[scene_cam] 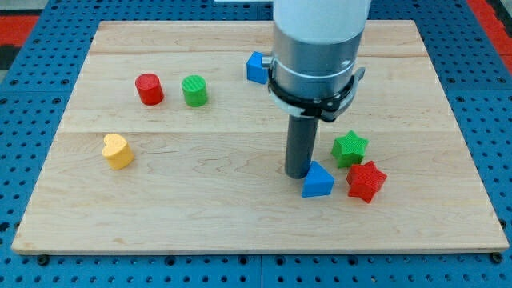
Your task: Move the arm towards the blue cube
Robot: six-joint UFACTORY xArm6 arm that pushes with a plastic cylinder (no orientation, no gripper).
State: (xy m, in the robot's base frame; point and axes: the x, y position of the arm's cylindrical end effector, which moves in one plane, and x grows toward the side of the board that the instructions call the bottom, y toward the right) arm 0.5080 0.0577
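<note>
Wooden board fills most of the view, pale planks with grain running left to right, lying on a blue perforated surface that shows on all sides; a patch of red perforated surface sits at the view's top left. Arm housing, white above and grey metal below with a dark clamp ring, comes down from the view's top, right of centre. From it a straight dark rod descends to the board. The arm carries no jaws, so there is nothing to open or close and nothing is held; the tool is a bare rod. The tip rests on the board just beside the blue triangular block, on that block's left; contact cannot be confirmed. Blue cube lies near the view's top, left of the arm housing and partly hidden behind it, well apart from the tip. Red star block sits just right of the blue triangular block, near the view's right. Green star block is just above the red star, close to touching it. Yellow heart-shaped block stands alone at the view's left. Red cylinder and green cylinder stand side by side in the upper left, near each other but apart.
</note>
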